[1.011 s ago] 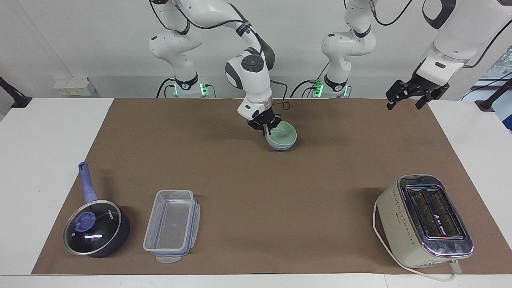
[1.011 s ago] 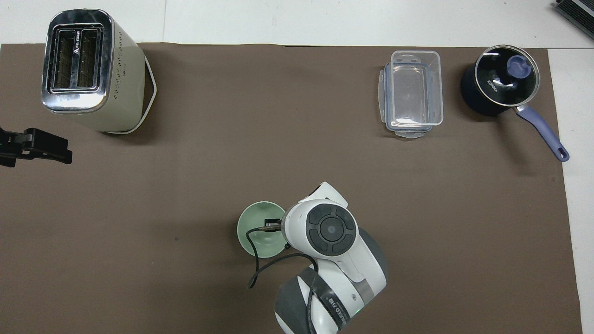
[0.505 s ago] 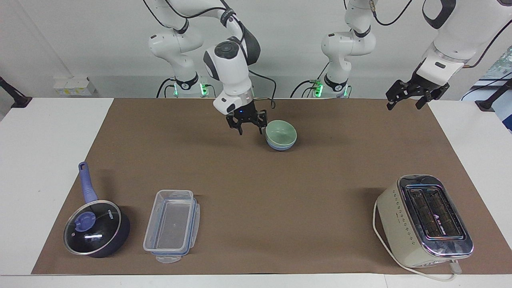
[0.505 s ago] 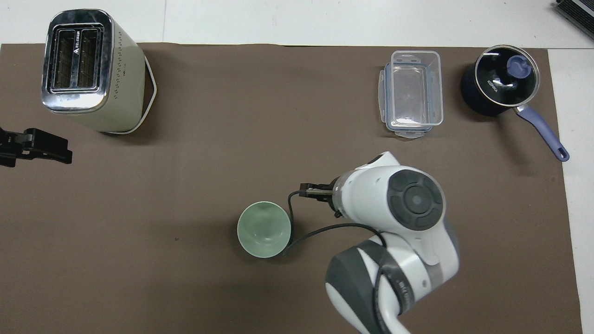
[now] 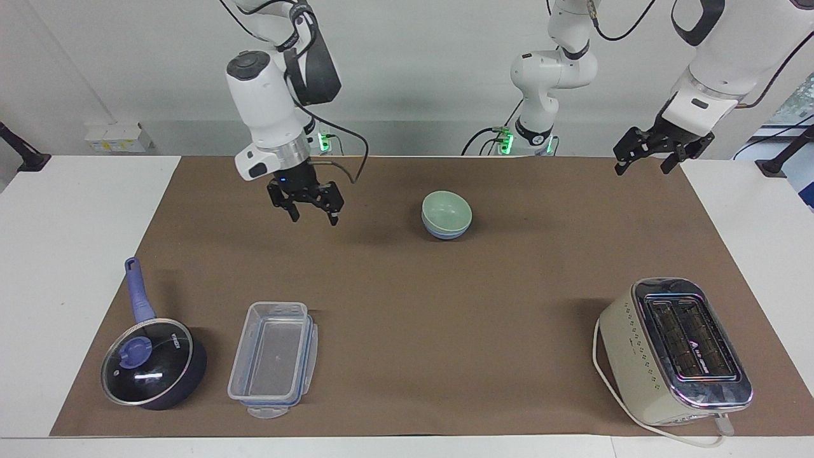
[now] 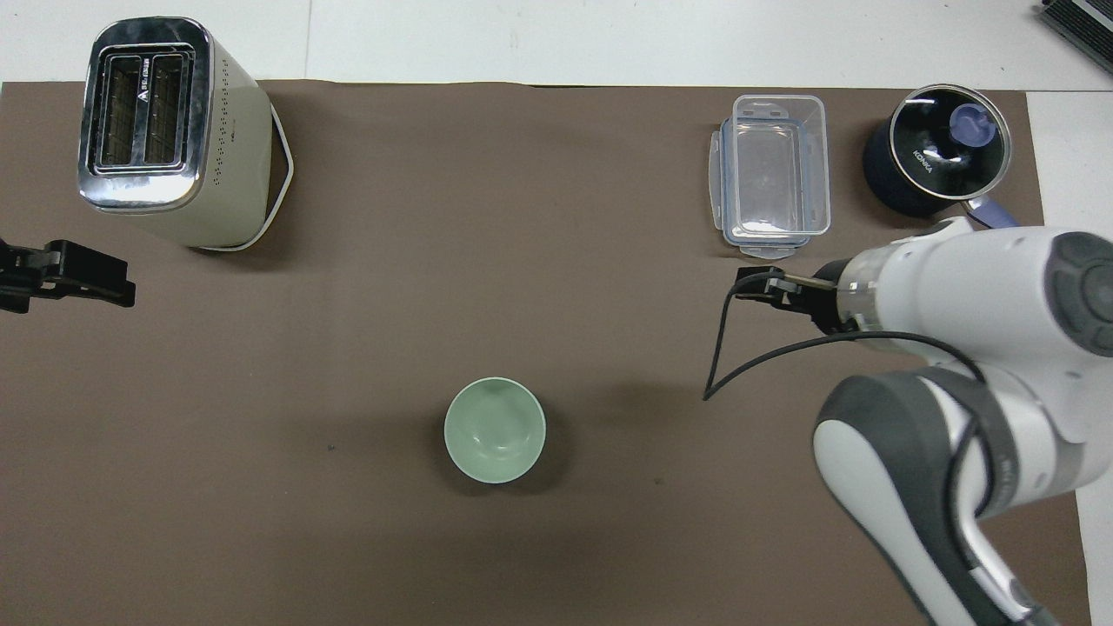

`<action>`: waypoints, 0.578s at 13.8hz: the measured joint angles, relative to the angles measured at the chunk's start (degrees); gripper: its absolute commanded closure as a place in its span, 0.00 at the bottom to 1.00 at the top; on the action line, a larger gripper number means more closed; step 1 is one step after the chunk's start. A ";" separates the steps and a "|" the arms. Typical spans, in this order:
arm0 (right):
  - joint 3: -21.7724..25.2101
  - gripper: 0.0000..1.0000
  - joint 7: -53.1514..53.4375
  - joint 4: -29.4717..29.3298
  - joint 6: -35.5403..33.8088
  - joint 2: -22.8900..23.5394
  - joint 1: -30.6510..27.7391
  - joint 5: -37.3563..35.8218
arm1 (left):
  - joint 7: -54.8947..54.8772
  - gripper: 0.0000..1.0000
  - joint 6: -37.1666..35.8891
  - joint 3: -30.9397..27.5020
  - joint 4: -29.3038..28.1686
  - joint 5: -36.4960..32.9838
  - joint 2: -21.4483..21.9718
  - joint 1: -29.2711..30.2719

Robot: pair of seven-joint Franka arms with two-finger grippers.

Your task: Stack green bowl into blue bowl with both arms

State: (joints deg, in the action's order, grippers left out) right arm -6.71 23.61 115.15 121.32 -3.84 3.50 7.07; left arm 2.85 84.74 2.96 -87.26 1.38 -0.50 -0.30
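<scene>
The green bowl sits nested upright in the blue bowl, whose rim and side show just below it in the facing view; from overhead the green bowl hides the blue one. My right gripper hangs open and empty over bare mat, well clear of the bowls toward the right arm's end of the table. In the overhead view that gripper shows at the right arm's tip. My left gripper waits open and empty, raised over the mat's edge at the left arm's end.
A cream toaster stands farther from the robots at the left arm's end. A clear plastic container and a dark lidded pot with a blue handle lie at the right arm's end. A brown mat covers the table.
My right gripper opened off the green bowl's rim, rose and swung away toward the right arm's end. The bowls stayed stacked. The left arm has not moved.
</scene>
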 measured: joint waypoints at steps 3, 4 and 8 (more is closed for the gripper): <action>0.06 0.00 -1.15 -8.38 -11.47 -0.78 -5.12 -3.98 | 0.00 0.00 0.00 0.00 0.00 0.00 0.00 0.00; 0.08 0.00 -1.23 -11.49 -15.38 -0.89 -6.11 -4.85 | 0.00 0.00 0.00 0.00 0.00 0.00 0.00 0.00; 0.07 0.00 -3.53 -22.37 -28.94 -0.79 -7.65 -7.08 | 0.00 0.00 0.00 0.00 0.00 0.00 0.00 0.00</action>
State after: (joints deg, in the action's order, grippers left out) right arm -6.63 20.08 92.78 92.38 -4.63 -4.15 -0.01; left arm 2.85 84.74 2.96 -87.26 1.38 -0.50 -0.30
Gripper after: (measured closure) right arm 0.000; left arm 0.000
